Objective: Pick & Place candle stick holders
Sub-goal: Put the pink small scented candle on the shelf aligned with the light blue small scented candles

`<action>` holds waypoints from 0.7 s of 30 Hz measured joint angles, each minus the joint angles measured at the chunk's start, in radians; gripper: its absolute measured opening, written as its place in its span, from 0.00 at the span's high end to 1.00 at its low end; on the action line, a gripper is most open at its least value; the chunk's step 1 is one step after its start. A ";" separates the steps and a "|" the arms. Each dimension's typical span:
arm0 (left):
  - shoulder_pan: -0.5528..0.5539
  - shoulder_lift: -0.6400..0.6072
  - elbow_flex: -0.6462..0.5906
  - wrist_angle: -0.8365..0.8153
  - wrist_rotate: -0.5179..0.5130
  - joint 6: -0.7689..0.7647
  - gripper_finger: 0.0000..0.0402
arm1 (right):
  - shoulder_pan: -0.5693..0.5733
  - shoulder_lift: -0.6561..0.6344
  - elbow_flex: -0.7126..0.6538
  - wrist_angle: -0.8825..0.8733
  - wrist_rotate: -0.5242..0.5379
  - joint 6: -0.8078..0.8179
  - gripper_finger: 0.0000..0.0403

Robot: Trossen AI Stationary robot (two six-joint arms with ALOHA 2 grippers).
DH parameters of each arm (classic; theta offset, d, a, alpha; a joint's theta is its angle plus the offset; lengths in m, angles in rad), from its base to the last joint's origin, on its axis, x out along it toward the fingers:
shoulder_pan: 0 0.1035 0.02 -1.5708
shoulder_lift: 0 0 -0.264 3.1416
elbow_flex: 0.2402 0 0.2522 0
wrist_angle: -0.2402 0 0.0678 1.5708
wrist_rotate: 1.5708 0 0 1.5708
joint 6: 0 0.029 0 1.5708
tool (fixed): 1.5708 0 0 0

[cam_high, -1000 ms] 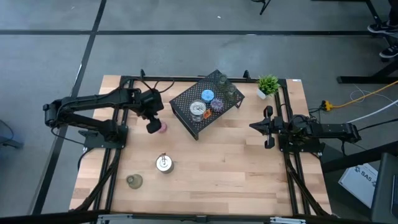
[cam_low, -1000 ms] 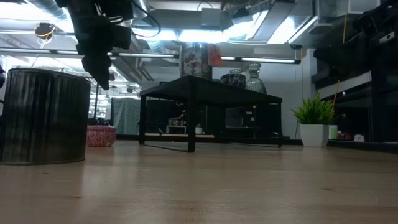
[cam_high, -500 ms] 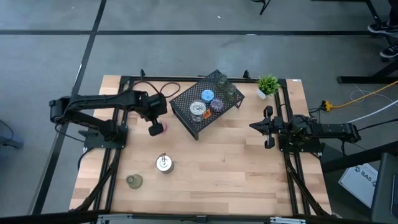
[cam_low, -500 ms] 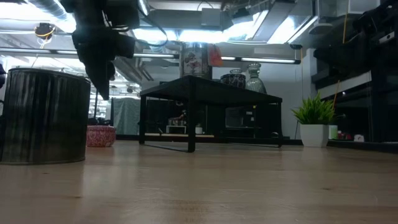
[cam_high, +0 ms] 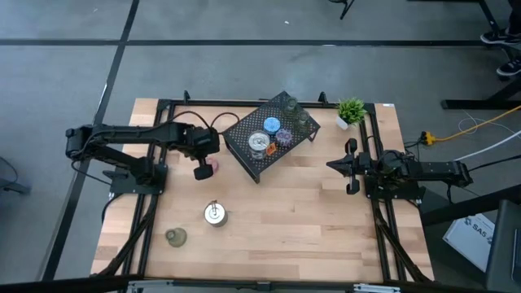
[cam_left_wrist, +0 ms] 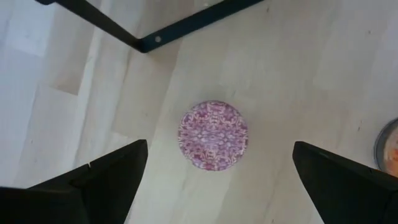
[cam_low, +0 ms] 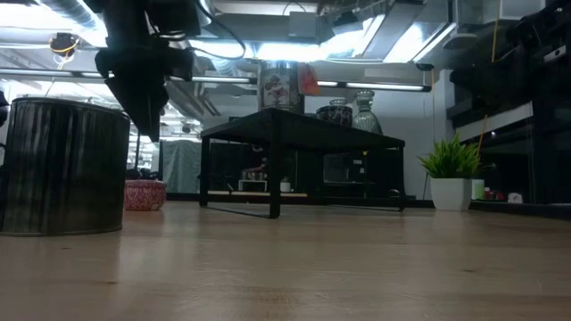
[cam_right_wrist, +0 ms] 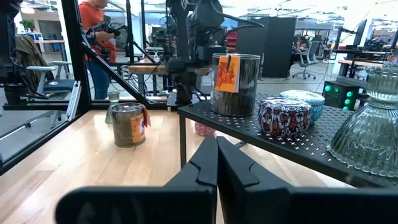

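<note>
Above the pink holder [cam_left_wrist: 213, 134], towards the tabletop's left edge, hangs the left claw [cam_high: 201, 169] with its fingers [cam_left_wrist: 106, 174] spread wide, one to each side of the cup and clear of it. The pink holder [cam_high: 212, 167] stands on bare wood [cam_high: 301, 203] just beside the near-left corner of the black mesh rack [cam_high: 244, 134], whose foot bar [cam_left_wrist: 180, 28] crosses close by. The left arm [cam_high: 130, 134] reaches in from the left edge, stretched almost level across the tabletop, wrist bent downward.

Open wood lies towards the near edge, broken only by a silver holder [cam_high: 214, 213] and an olive-green holder [cam_high: 175, 237] near the near-left corner. On the rack sit another silver holder [cam_high: 259, 143], a blue one [cam_high: 271, 124], a purple one [cam_high: 284, 137] and clear-green glass ones [cam_high: 301, 118]. A potted plant [cam_high: 351, 111] stands by the far-right corner.

The right claw [cam_high: 345, 166] waits at the right edge, fingers [cam_right_wrist: 214, 165] pressed together, holding nothing.
</note>
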 joint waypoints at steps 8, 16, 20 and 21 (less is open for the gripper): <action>-0.029 -0.043 -0.093 0.107 0.039 -0.029 0.00 | 0.000 0.000 0.000 0.000 0.000 0.000 1.00; -0.024 -0.069 -0.181 0.206 0.007 0.012 0.00 | 0.000 0.000 0.000 0.000 0.000 0.000 1.00; -0.024 -0.069 -0.224 0.255 0.010 0.022 0.00 | 0.000 0.000 0.000 0.000 0.000 0.000 1.00; -0.024 -0.069 -0.230 0.259 0.010 0.022 0.00 | 0.000 0.000 0.000 0.000 0.000 0.000 1.00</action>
